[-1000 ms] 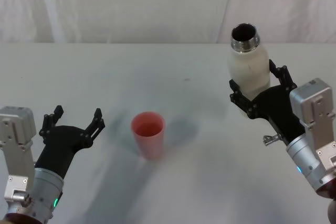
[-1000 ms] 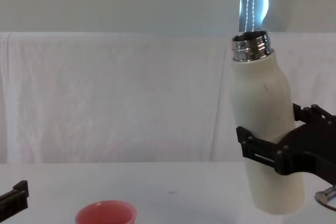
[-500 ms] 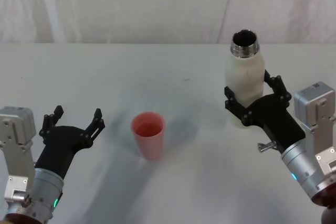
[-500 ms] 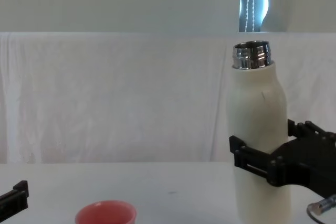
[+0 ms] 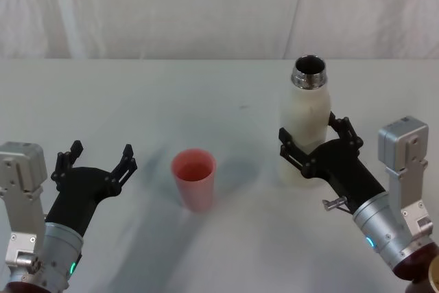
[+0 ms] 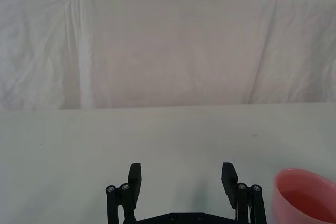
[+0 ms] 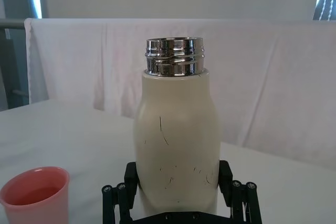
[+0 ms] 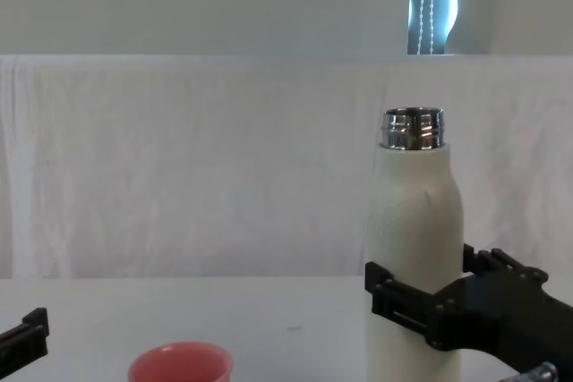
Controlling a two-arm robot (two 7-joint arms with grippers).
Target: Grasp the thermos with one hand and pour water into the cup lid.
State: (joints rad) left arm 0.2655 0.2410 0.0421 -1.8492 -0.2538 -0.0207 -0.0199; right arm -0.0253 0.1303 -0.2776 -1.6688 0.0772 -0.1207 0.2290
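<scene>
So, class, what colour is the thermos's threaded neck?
Shiny silver steel neck, clearest in the right wrist view.

Bright, even, diffuse light; soft shadows on the table; glints on the thermos neck.

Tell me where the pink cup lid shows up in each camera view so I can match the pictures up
Head view: the cup lid stands on the table near the middle, between the two grippers.
Left wrist view: its rim sits in the lower right corner.
Right wrist view: it is in the lower left corner.
Chest view: its rim sits at the bottom edge, left of middle.
Shared landmark: the thermos, in the right gripper, in all but the left wrist view.
</scene>
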